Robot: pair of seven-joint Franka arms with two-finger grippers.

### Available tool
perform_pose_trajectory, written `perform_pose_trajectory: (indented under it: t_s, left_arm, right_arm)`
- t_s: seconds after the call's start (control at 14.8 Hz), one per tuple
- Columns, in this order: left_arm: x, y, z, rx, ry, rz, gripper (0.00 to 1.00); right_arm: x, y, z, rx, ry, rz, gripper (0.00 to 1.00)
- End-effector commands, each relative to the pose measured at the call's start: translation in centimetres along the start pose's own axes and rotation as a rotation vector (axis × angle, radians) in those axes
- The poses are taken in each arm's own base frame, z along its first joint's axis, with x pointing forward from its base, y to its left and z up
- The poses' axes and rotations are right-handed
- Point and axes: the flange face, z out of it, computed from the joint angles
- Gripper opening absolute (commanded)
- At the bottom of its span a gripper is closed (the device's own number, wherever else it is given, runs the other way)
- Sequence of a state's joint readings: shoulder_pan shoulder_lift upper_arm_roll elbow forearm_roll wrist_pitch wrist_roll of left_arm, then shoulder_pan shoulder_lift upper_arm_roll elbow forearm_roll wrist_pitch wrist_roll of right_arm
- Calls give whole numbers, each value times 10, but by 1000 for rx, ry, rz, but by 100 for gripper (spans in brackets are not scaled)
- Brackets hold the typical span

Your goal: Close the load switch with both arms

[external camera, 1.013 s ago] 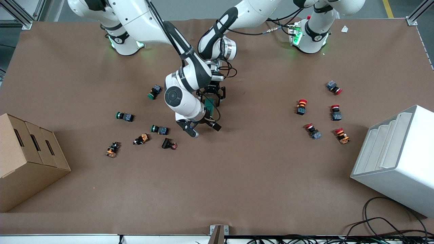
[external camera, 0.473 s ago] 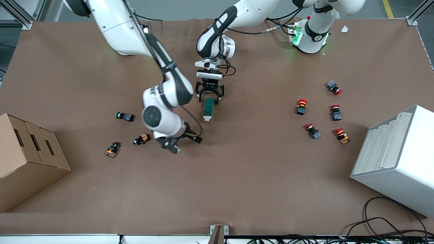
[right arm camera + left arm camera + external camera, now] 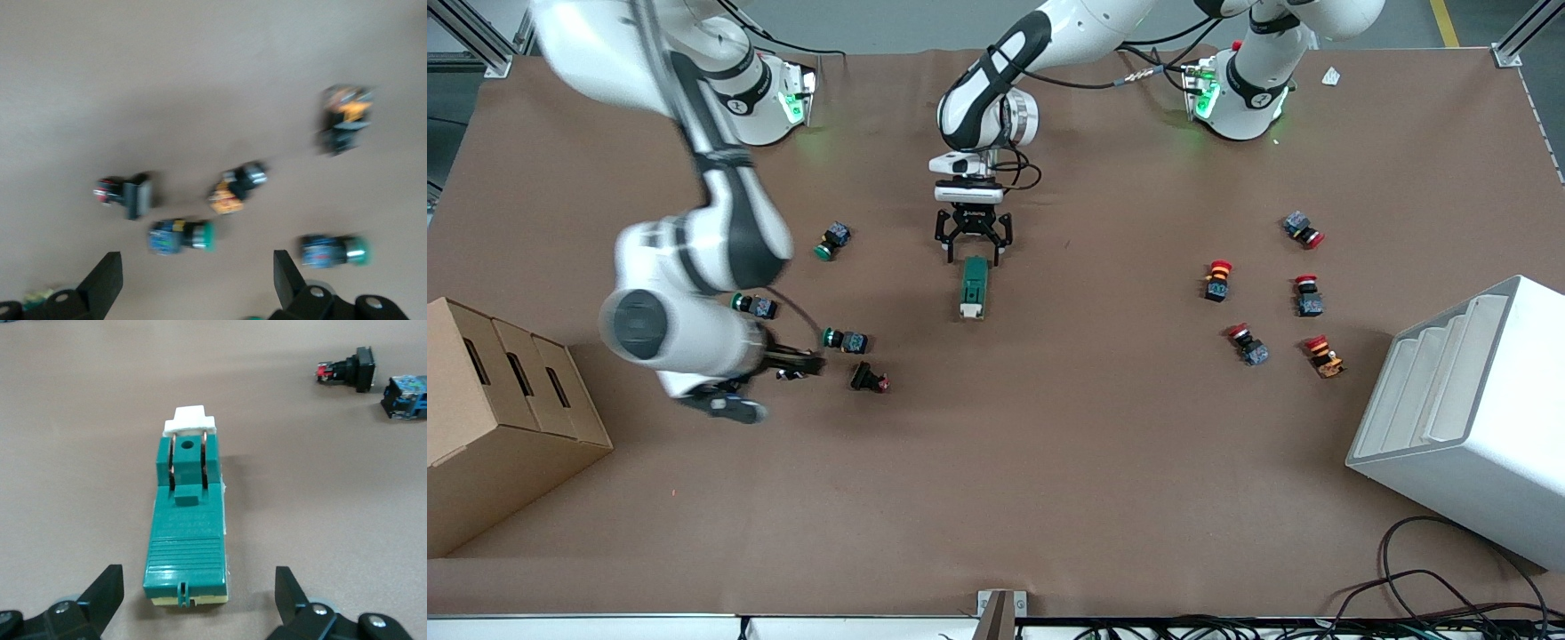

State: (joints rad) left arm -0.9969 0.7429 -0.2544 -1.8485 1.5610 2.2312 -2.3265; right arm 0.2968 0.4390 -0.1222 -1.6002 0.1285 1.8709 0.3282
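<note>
Load switch (image 3: 973, 287): dark green block lying flat near the middle of the worktop, closer to the robots' edge than to the camera's edge; its long axis runs from one of those edges toward the other, white lever tab (image 3: 190, 419) at the end toward the camera's edge; the tab lies low against the body, so the switch reads as already closed, though that is a judgement.

Left gripper (image 3: 972, 238): just off the switch's end toward the robots' edge, fingers spread, touching nothing; probably placed there because it steadied that end and is now letting go.

Right gripper (image 3: 769, 373): over the cluster of push buttons (image 3: 181, 237) toward the right arm's end of the worktop; fingers parted and empty in its wrist view; apparently clearing out of the work area.

Changes: one second back the right arm lay across the switch beside the left gripper; half a second back it had drawn off toward its own end; now well apart. The left gripper has pulled back slightly from the switch; the switch itself has not shifted since half a second back.
</note>
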Motion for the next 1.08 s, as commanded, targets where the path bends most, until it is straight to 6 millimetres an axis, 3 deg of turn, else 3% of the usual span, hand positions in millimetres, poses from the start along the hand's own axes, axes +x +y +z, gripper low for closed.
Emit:
perform_pose_trajectory:
  t_s: [0.0,0.2,0.34,0.54,0.74,0.81,1.01]
  left_arm:
    - [34,4,-23,34,-28,-23,100]
    - [77,7,-40,83,-95,-41,99]
    - [121,6,-48,113,-156,-88,99]
    - [185,-7,-51,159,-245,-140,99]
    - [257,-30,-40,251,-340,-149,99]
    - [290,-43,-34,272,-381,-146,100]
    - [363,-91,-17,294,-443,-156,100]
  right_arm:
    - [-1,68,-39,-39,18,-141,100]
    - [-6,122,-81,-70,53,-180,100]
    - [-12,147,-107,-68,67,-176,100]
    - [-21,162,-140,-69,42,-151,100]
    - [-33,171,-164,-65,28,-136,100]
    - [-39,176,-174,-61,38,-128,100]
    - [-52,178,-186,-50,31,-126,100]
